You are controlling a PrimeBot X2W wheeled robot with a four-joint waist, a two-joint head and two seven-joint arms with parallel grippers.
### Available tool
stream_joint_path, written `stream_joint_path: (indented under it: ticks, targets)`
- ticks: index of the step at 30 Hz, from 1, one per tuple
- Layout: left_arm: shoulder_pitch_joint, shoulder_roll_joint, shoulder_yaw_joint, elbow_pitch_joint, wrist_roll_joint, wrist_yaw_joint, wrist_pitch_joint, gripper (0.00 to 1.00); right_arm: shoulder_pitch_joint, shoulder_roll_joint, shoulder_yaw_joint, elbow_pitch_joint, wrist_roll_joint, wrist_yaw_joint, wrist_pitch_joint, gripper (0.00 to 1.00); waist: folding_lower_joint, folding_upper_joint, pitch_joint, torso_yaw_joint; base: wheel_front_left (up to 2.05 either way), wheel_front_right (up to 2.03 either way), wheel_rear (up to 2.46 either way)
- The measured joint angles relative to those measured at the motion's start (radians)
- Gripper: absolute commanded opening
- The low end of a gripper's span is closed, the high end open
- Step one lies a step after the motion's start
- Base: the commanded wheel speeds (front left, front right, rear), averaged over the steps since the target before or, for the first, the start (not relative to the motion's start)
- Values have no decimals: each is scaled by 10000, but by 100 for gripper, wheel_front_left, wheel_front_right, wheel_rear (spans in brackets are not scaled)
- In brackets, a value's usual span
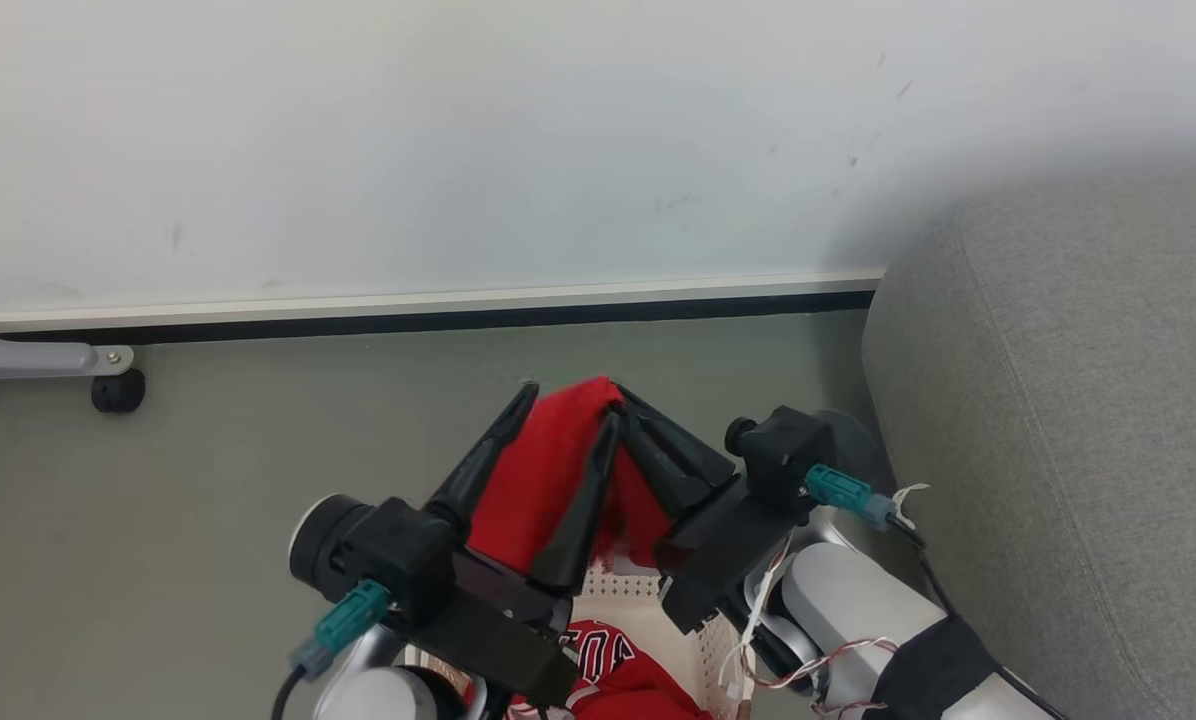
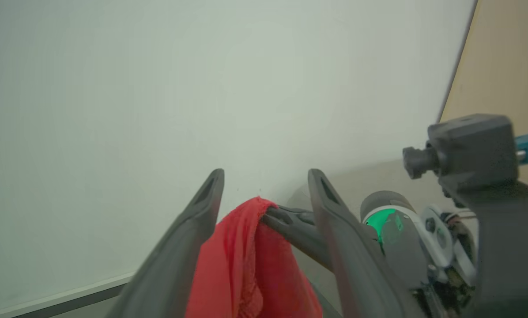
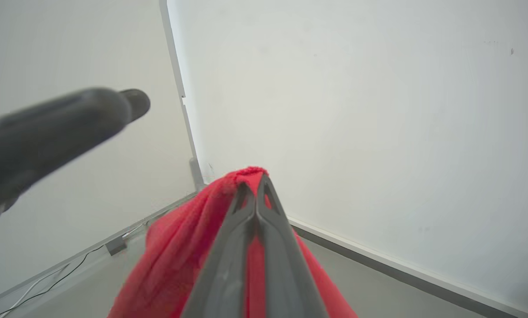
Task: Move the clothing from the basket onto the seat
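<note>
right gripper: clenched, both fingers pressed together on the top fold of the red jersey.
left gripper: released, its fingers spread wide with one on each side of the hanging cloth; its tips stood just beside the right gripper's tip.
red jersey: hung from the right gripper's tip, draped down between the left gripper's fingers and along the right gripper's fingers, held up over the basket.
basket: below both grippers; a strip of its cream perforated wall showed between the two wrists.
second jersey: lay in the basket under the left gripper's wrist, red with dark, white-edged lettering.
sofa: grey woven fabric, to the right of the right gripper, apart from the held jersey.
floor: grey-green, beyond the fingertips, running up to the white wall.
caster: black, well off to the left of the left gripper, by the wall.
</note>
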Motion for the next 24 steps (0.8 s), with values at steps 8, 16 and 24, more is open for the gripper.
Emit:
stream_joint_path:
  ticks: [8, 16, 24]
  targets:
    - [208, 188, -598, -88, 230, -132, 274, 100, -67, 6, -581, 349, 144, -98, -75, 0, 0, 0, 72, -171, 0, 0, 0]
    - [544, 332, -1005, -61, 441, -211, 506, 100, -174, -119, -1043, 550, 217, -215, -84, 0, 0, 0, 209, -428, 0, 0, 0]
    - [580, 587, -1051, -77, 604, -211, 660, 100, -167, -221, -1440, 518, 228, -351, -86, 0, 0, 0, 438, -890, 0, 0, 0]
